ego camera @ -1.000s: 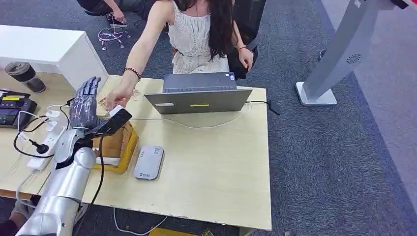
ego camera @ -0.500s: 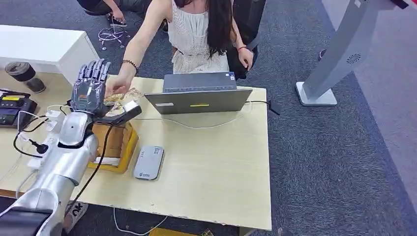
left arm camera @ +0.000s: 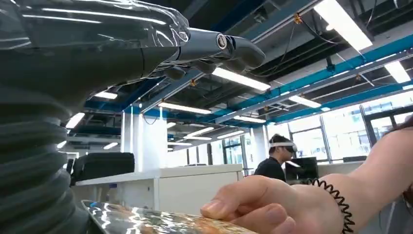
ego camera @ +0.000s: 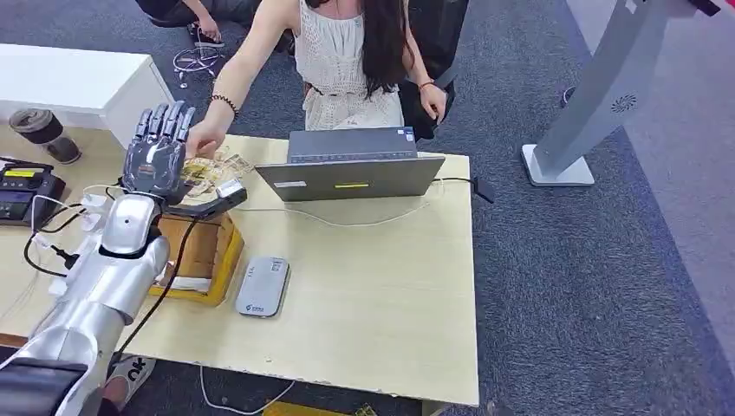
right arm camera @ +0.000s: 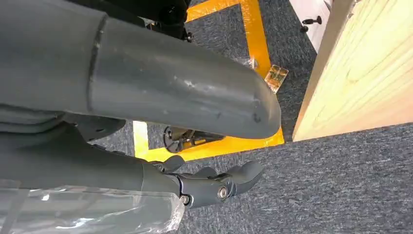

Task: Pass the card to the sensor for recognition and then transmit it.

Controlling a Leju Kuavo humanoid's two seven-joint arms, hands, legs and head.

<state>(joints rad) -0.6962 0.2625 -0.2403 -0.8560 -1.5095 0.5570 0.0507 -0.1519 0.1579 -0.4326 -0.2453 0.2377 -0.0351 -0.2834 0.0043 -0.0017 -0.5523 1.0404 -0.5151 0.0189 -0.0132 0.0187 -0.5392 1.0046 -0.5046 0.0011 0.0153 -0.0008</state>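
Presently the left hand [ego camera: 156, 156] is raised above the far left corner of the pale wooden table [ego camera: 381, 286], palm turned away, dark fingers [ego camera: 165, 121] straight and spread, gripping nothing. Just beyond it is the glossy patterned card [ego camera: 206, 173]; a person's hand [ego camera: 204, 143], with a dark beaded band at the wrist, rests its fingertips on the card's far edge. In the left wrist view the same card [left arm camera: 160, 222] shows as a shiny sheet with the person's fingers [left arm camera: 253, 202] on top of it; whether they pinch it or only touch it is unclear from here.

Below the left hand sits an open yellow-rimmed wooden box [ego camera: 204, 256], and just beside it the flat grey rounded sensor pad [ego camera: 263, 286]. A grey laptop [ego camera: 351, 165] stands open at the far edge.

Right hand [right arm camera: 209, 183]: hanging beside the table edge over grey carpet, fingers loosely curled, holding nothing.
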